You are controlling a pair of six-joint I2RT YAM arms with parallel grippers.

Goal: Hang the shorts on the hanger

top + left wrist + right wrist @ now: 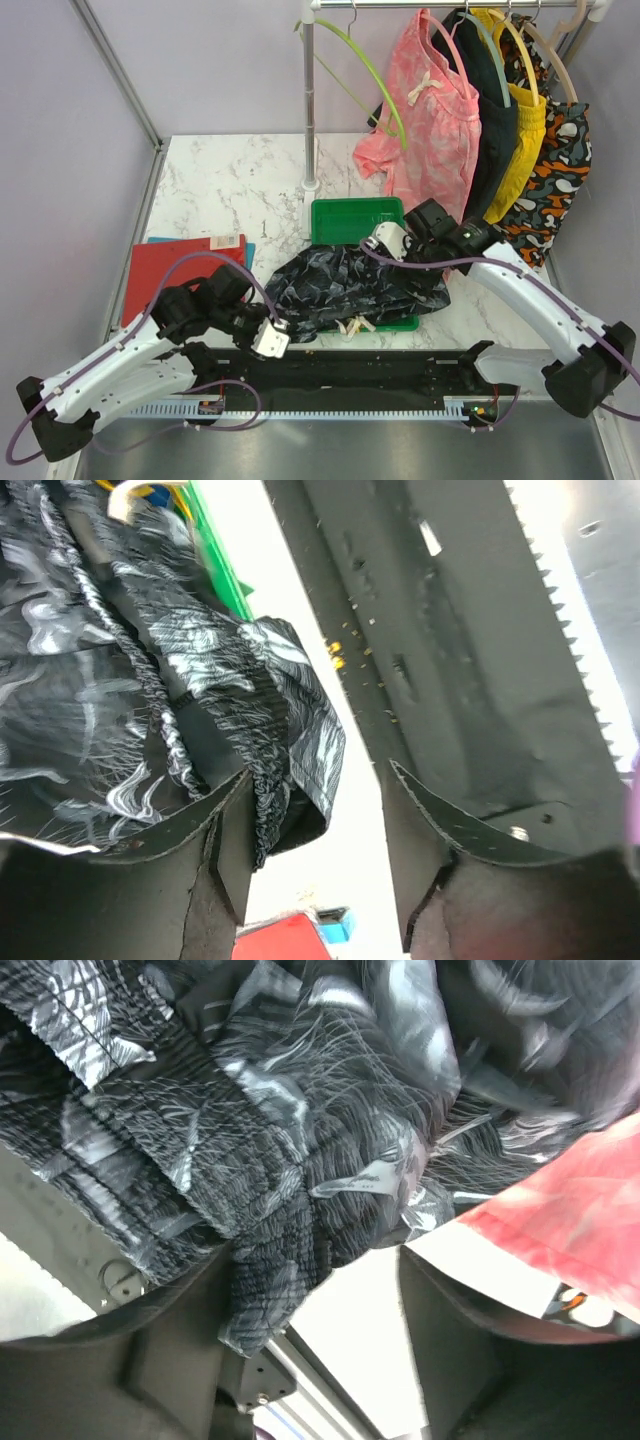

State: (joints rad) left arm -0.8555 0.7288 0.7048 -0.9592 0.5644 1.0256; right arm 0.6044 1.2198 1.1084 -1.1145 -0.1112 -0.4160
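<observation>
The dark streak-printed shorts (350, 285) lie bunched across the front of a green tray (355, 215), cream drawstring at the near edge. The lime-green hanger (375, 75) hangs empty on the rail at the back. My left gripper (288, 328) is at the left end of the shorts. In the left wrist view it (318, 780) stands open, and the gathered waistband of the shorts (260, 750) rests against the left finger. My right gripper (368, 252) is over the top right of the shorts. It (315, 1270) is open too, with the shorts (280, 1190) draped on its left finger.
A rack pole (308, 100) stands behind the tray. Pink (430, 110), dark green (495, 130), yellow (527, 140) and orange-black patterned (555, 180) garments hang at the back right. A red folder (175, 275) lies at the left. A black rail (340, 370) runs along the near edge.
</observation>
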